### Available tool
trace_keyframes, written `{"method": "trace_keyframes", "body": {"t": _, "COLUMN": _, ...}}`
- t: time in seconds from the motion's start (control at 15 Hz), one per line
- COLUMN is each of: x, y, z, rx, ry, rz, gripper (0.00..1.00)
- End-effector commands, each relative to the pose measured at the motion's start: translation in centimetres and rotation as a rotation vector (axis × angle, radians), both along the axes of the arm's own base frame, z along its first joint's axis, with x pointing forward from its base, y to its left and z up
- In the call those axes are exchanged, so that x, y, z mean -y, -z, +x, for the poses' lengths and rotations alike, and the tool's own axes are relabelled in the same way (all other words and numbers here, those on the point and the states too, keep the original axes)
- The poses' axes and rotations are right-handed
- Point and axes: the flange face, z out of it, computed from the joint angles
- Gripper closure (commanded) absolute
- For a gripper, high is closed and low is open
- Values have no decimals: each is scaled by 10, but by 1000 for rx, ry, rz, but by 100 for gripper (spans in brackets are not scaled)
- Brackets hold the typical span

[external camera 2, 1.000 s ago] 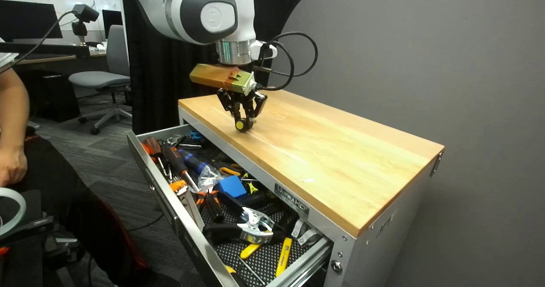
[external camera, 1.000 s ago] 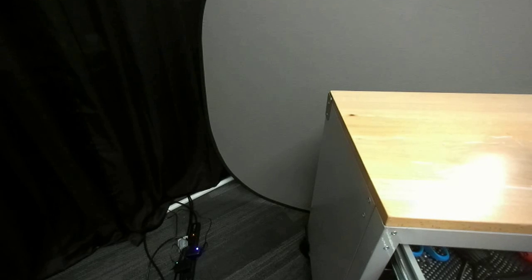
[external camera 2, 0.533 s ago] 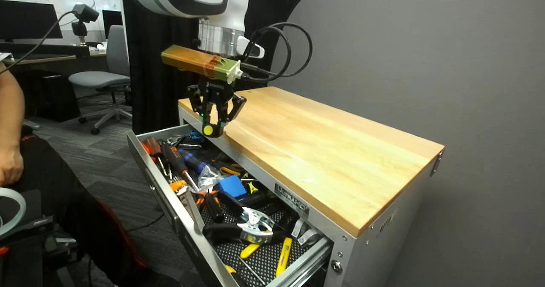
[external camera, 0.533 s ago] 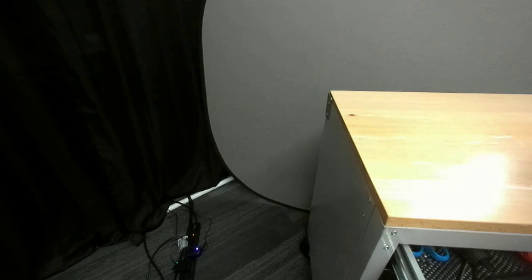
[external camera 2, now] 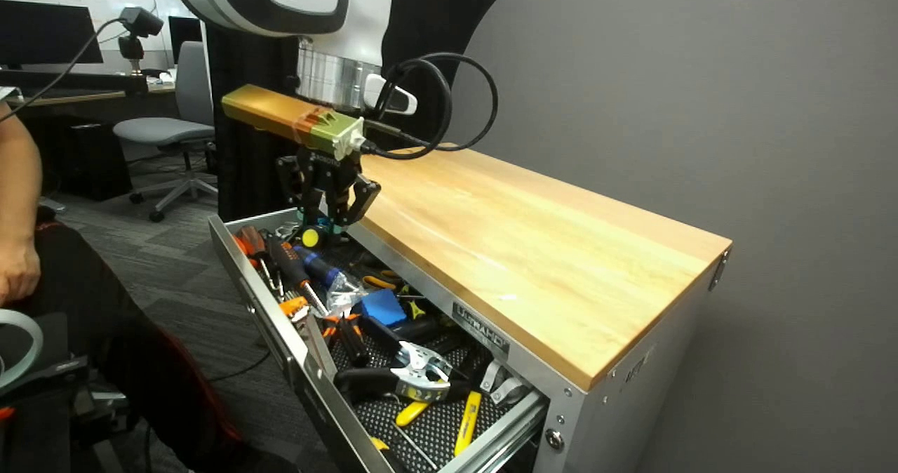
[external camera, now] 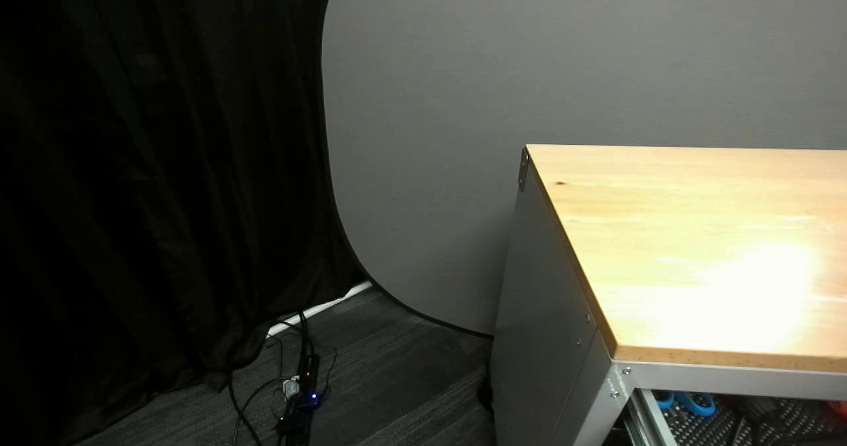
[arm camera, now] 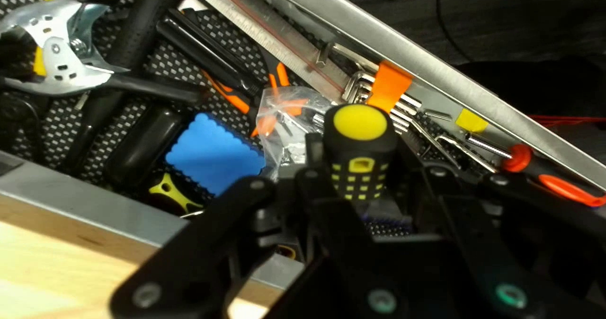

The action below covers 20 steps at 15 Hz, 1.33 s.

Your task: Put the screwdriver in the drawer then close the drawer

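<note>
The screwdriver (arm camera: 360, 122) has a black handle with yellow squares and a yellow end cap. Its cap also shows in an exterior view (external camera 2: 310, 238); its shaft is hidden. My gripper (arm camera: 359, 160) is shut around the handle, and also shows in an exterior view (external camera 2: 324, 229). It holds the screwdriver over the drawer (external camera 2: 300, 350), near its far end. The drawer is pulled open and holds many tools. Its metal front rim (arm camera: 412, 51) crosses the upper right of the wrist view. A sliver of the drawer (external camera: 655, 419) shows at the bottom of an exterior view.
The cabinet's wooden top (external camera 2: 533, 262) stands above and beside the drawer. In the drawer lie a blue block (external camera 2: 383, 307), a metal clamp (external camera 2: 422, 371), hex keys (arm camera: 397, 106) and an orange-and-black screwdriver (arm camera: 558, 177). A person (external camera 2: 21, 206) sits at the left.
My gripper has moved left with the screwdriver, off the wooden top, and has come down over the open drawer. The drawer has not moved.
</note>
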Motion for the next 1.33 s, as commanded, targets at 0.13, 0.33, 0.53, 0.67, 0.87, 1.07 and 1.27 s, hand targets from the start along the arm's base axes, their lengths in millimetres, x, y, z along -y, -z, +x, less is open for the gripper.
{"method": "trace_keyframes", "body": {"t": 0.13, "x": -1, "y": 7, "z": -13, "rx": 32, "ry": 40, "rz": 65, "gripper": 41}}
{"method": "trace_keyframes", "body": {"t": 0.33, "x": 5, "y": 5, "z": -13, "rx": 50, "ry": 62, "rz": 59, "gripper": 27}}
{"method": "trace_keyframes", "body": {"t": 0.53, "x": 23, "y": -1, "z": -17, "rx": 52, "ry": 96, "rz": 31, "gripper": 4}}
{"method": "trace_keyframes", "body": {"t": 0.67, "x": 40, "y": -4, "z": -24, "rx": 43, "ry": 133, "rz": 12, "gripper": 0}}
{"method": "trace_keyframes", "body": {"t": 0.87, "x": 71, "y": 0, "z": -45, "rx": 6, "ry": 213, "rz": -34, "gripper": 0}}
{"method": "trace_keyframes", "body": {"t": 1.07, "x": 100, "y": 17, "z": -69, "rx": -17, "ry": 319, "rz": -94, "gripper": 0}}
{"method": "trace_keyframes", "body": {"t": 1.27, "x": 118, "y": 35, "z": -86, "rx": -38, "ry": 388, "rz": -127, "gripper": 0}}
